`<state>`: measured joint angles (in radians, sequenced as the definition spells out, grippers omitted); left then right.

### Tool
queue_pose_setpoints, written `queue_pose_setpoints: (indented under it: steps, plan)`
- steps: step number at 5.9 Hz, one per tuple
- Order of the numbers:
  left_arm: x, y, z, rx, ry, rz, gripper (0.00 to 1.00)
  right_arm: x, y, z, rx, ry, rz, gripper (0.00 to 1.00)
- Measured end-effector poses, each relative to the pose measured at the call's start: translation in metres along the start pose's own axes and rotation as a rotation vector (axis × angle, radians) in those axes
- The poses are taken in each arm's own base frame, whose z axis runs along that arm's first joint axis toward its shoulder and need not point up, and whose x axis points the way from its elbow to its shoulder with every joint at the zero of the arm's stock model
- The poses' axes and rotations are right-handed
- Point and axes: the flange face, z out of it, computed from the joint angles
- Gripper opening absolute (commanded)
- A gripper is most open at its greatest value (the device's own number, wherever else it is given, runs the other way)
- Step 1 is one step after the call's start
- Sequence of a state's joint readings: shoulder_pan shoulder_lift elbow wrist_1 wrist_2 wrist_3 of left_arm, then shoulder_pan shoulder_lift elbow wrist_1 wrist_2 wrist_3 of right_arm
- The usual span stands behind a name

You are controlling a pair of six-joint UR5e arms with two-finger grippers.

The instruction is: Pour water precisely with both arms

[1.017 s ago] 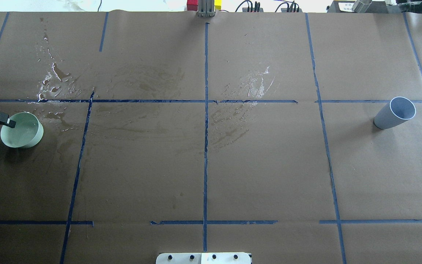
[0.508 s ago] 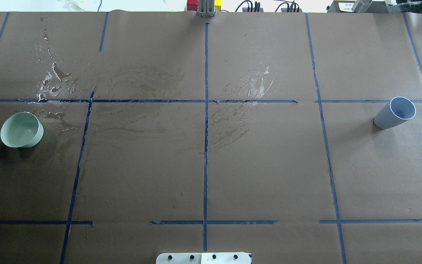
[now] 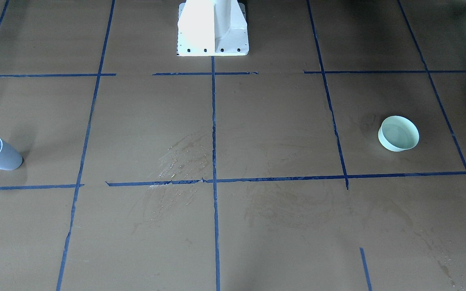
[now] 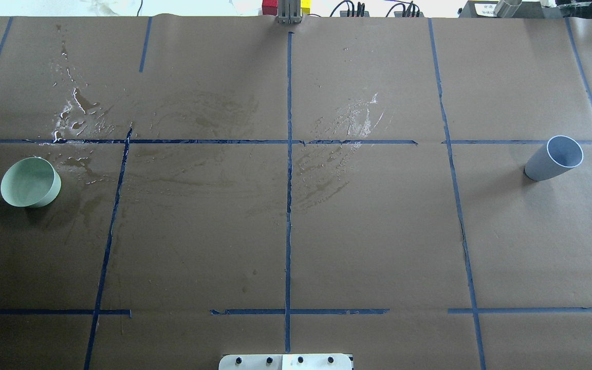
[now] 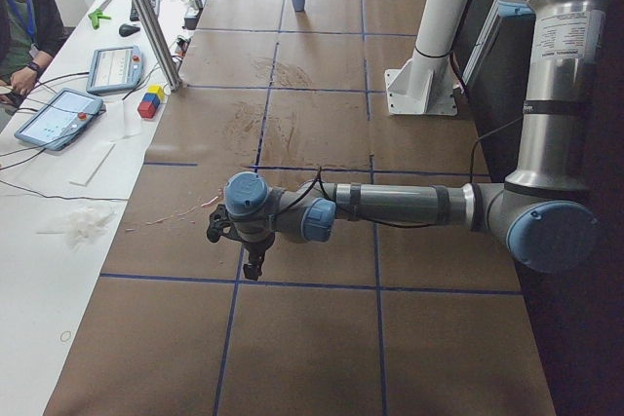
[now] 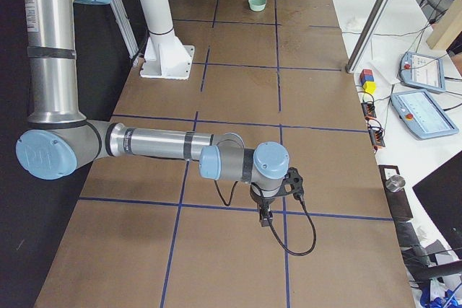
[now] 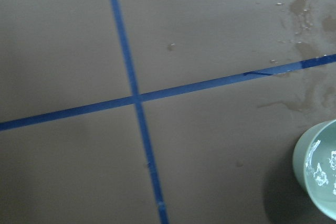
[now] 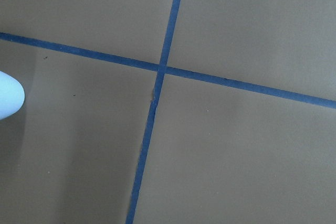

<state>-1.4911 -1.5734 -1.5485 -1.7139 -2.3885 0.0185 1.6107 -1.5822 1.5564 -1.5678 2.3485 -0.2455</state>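
Green bowl (image 4: 55,191) w/ water (image 7: 320,166), left arm (image 5: 390,204) jaws beside, right arm (image 6: 159,142) far, jaw gap can't tell

The left arm (image 5: 400,204), across the middle of the left-end view, has silver-grey tubes, light blue joint caps, a thin black cable (image 5: 314,182), a white printed label (image 5: 570,36) at upper right and a small black left gripper (image 5: 252,265). The right arm (image 6: 155,142) looks alike. The white pedestal (image 3: 212,24), top centre, shows dark screws (image 3: 205,50) along its foot.
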Motion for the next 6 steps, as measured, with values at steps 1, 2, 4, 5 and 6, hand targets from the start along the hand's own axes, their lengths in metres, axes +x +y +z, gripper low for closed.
queue_pose_setpoints:
  steps: [1,2,4,5,6]
  plan:
    - [-0.011,0.008,-0.003,-0.008,-0.002,-0.023,1.0,0.001,0.001,0.001,-0.001,0.0,0.002,1.0]
    - [-0.015,0.011,-0.005,-0.011,-0.003,-0.031,1.0,0.001,0.001,0.001,-0.002,0.0,0.002,1.0]
    - [-0.026,0.018,-0.007,-0.042,-0.003,-0.04,1.0,0.0,0.002,0.001,-0.001,-0.001,0.002,1.0]
    - [-0.029,0.02,-0.01,-0.043,-0.004,-0.049,1.0,0.001,0.002,0.001,-0.001,-0.002,0.002,1.0]
    - [-0.029,0.021,-0.013,-0.036,-0.007,-0.046,1.0,0.0,0.002,0.001,-0.001,-0.002,0.001,1.0]
